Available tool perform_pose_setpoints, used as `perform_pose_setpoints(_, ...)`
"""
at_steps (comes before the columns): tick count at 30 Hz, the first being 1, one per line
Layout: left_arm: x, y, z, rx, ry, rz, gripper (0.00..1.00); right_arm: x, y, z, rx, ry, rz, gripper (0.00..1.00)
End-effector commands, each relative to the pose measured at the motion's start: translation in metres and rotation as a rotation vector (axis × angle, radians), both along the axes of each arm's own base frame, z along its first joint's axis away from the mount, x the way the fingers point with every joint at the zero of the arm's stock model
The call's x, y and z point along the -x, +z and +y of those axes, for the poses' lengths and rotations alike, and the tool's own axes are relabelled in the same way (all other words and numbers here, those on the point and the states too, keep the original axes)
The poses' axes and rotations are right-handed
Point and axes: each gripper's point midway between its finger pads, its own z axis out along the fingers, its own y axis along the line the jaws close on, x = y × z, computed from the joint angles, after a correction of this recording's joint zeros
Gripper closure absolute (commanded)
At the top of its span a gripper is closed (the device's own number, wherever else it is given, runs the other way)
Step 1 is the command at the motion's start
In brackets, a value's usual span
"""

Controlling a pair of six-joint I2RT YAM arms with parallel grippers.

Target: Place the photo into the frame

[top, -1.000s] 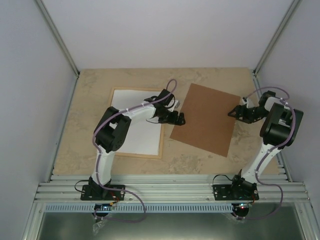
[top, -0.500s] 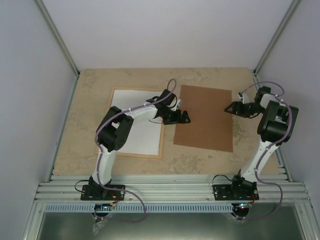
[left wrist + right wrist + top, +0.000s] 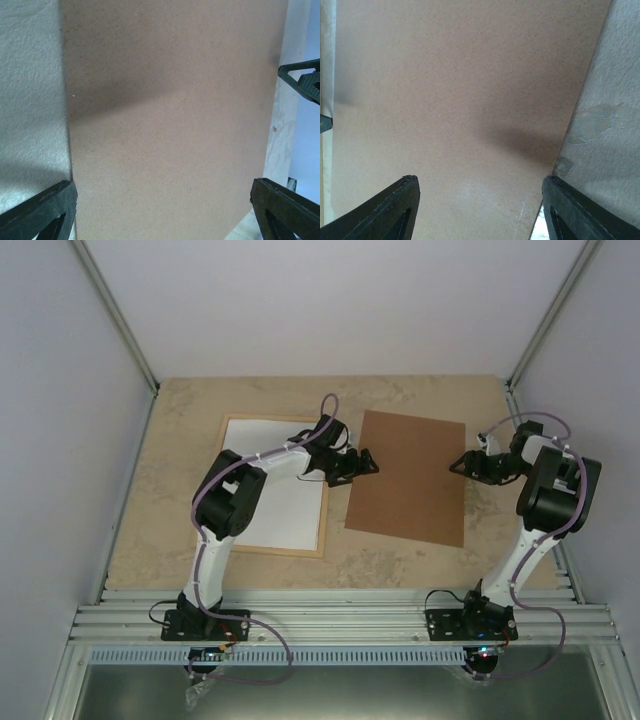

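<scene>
Midway up the table, beyond the two arm bases, the frame (image 3: pixel 280 552) lies flat on the left, its thin wooden rails enclosing a white sheet (image 3: pixel 290 515). Just to its right lies a brown backing panel (image 3: pixel 410 490), also flat on the table and apart from the frame. The photo shows in none of the views. Whether it sits under the sheet or under the panel cannot be told.

Midway up the table the two arms face each other across the panel. The left gripper (image 3: pixel 366 462) sits at its left edge and the right gripper (image 3: pixel 458 463) at its right edge.

Judging by this, the step in hand concerns the backing panel – placing it or readying it – not the photo itself. The task looks early, with nothing yet loaded into the frame. The next move likely calls for handling the panel. A thin board lying flat offers little to pinch, so any lift would have to start from an edge.

Both grippers are released. In the left wrist view the left gripper (image 3: pixel 162 185) has its fingers spread wide, with only the panel (image 3: pixel 165 100) beyond them. The right gripper (image 3: pixel 480 180) is likewise splayed above the board (image 3: pixel 460 75) – holding nothing. Whether either fingertip touches the panel cannot be told.
</scene>
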Motion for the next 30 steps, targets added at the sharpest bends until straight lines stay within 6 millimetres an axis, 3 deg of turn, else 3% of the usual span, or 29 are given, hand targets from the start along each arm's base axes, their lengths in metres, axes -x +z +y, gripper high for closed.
perform_pose_setpoints(1,0.019,-0.028,-0.016,0.058,-0.076,0.088,0.04,0.052,-0.065,0.016,0.0,0.01,0.279,0.32)
perform_pose_setpoints(4,0.018,0.023,-0.034,0.187,-0.168,-0.053,0.05,0.055,-0.066,0.023,-0.02,0.019,0.288,0.32)
perform_pose_setpoints(7,0.016,0.059,-0.039,0.271,-0.197,-0.152,0.05,0.057,-0.067,0.029,-0.035,0.027,0.291,0.33)
perform_pose_setpoints(17,0.026,0.1,-0.042,0.409,-0.234,-0.218,0.05,0.061,-0.066,0.036,-0.038,0.043,0.29,0.34)
perform_pose_setpoints(24,0.023,0.1,-0.037,0.418,-0.196,-0.194,0.06,0.062,-0.066,0.033,-0.021,0.039,0.29,0.34)
perform_pose_setpoints(28,0.004,0.057,-0.013,0.219,-0.028,-0.038,0.03,0.058,-0.063,0.025,0.012,0.023,0.283,0.34)
perform_pose_setpoints(30,0.005,0.034,0.001,0.12,0.036,0.039,0.02,0.057,-0.059,0.02,0.027,0.01,0.278,0.33)
